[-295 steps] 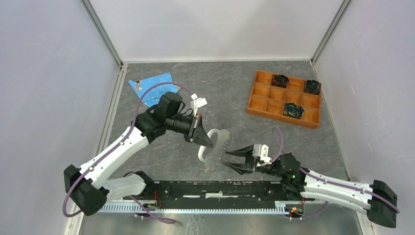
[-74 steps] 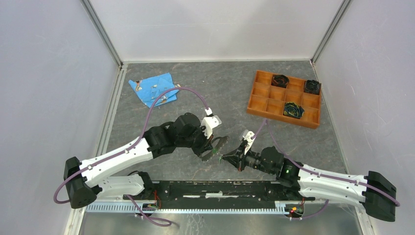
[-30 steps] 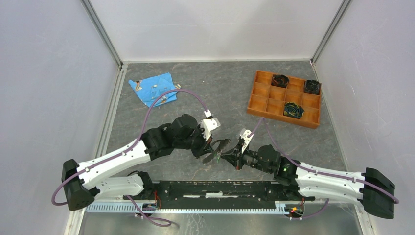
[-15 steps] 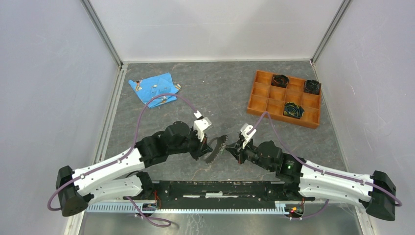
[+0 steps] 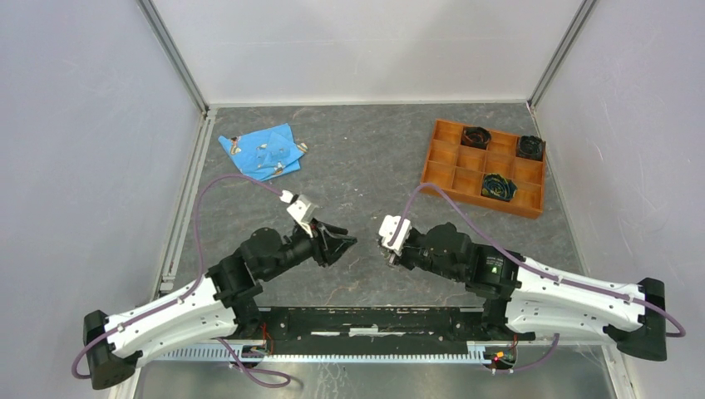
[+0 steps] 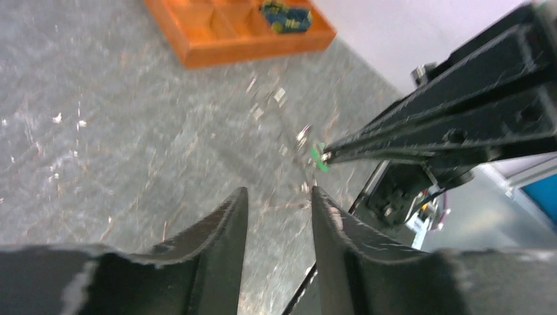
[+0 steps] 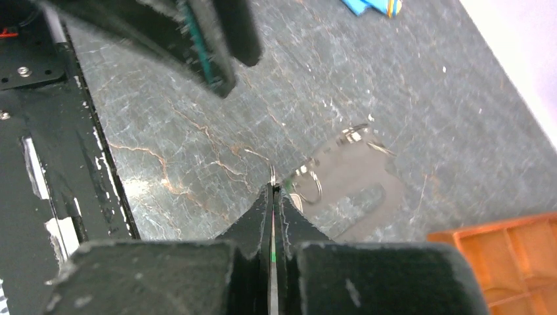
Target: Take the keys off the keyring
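left gripper (image 6: 279, 191) let go of the keyring (image 7: 341, 164) and drew back.

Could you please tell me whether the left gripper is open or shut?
Open: the black two-finger left gripper has its fingers apart, with only the grey stone-patterned table showing between them.

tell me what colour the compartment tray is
The compartment tray is orange. The top external view shows it best.
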Controlling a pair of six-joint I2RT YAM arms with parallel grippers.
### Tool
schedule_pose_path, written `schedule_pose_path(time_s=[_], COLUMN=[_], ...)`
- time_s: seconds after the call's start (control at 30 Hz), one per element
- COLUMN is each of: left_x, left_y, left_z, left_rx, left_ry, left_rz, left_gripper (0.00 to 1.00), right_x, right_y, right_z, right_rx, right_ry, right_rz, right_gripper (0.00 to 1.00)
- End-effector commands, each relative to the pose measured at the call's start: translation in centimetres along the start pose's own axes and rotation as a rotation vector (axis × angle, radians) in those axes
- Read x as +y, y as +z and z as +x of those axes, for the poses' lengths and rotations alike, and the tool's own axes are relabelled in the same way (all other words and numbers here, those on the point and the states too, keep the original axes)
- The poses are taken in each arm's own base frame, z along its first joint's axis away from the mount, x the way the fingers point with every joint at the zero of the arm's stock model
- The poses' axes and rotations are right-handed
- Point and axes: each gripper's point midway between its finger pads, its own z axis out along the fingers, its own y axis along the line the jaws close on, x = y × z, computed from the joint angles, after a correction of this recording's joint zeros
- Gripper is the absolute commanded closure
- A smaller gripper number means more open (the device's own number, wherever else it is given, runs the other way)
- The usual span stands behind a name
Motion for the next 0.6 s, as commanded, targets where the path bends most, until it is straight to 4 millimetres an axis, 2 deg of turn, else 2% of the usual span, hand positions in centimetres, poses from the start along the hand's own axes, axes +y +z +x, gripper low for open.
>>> schedule_pose_path(time_s=[0.0, 0.13, 0.27, 0.37, 0.57], left_x=[-2.0, -3.7, -6.0, -7.8, -8.3], left_y=[-1.3, -1.6, -1.5, -1.9, -2.3], left_z=[-6.5, -7.8, -7.1, -6.5, -6.1], left_rx=[-0.231, -0.255, -0.216, -0.193, -0.206], left_ry=[0.065, 0.157, 0.181, 0.192, 0.220], left_rz=[0.064, 0.142, 0.275, 0.380, 0.429], left_gripper=[0.58, 0.69, 0.78, 0.81, 0.83], right_x=[0.8, 2.2, 2.8, 3.3, 4.1], right_y=[-1.0, -1.8, -2.6, -3.2, -4.9], right_z=[-4.0, -5.7, -7.5, -8.6, -10.5], right_rx=[-0.064, -0.116, -0.164, -0.201, -0.286], right_ry=[-0.190, -0.272, -0.306, -0.327, -0.356], right_rz=[-0.074, -0.139, -0.175, -0.208, -0.268], right_gripper=[1.00, 1.00, 1.00, 1.00, 1.00])
